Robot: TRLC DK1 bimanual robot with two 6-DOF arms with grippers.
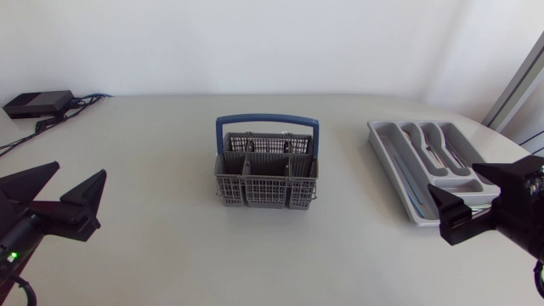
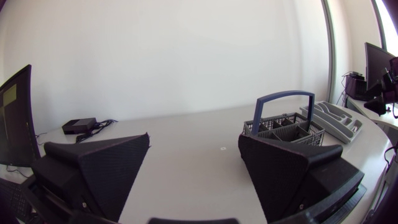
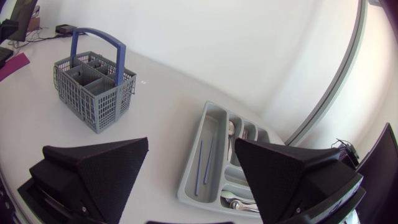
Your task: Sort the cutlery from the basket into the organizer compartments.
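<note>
Left gripper (image 1: 81,172) and right gripper (image 1: 455,183) are held wide open, empty.
Blue rods (image 3: 208,160) and spoons (image 3: 231,129) in the organizer (image 3: 188,177) are seen clearly only from the right wrist.

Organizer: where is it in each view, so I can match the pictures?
Head view: organizer at the table's right, right of the basket.
Left wrist view: organizer far off, beyond the basket.
Right wrist view: organizer close by, nearer than the basket.
Shared landmark: the blue-handled basket.
</note>
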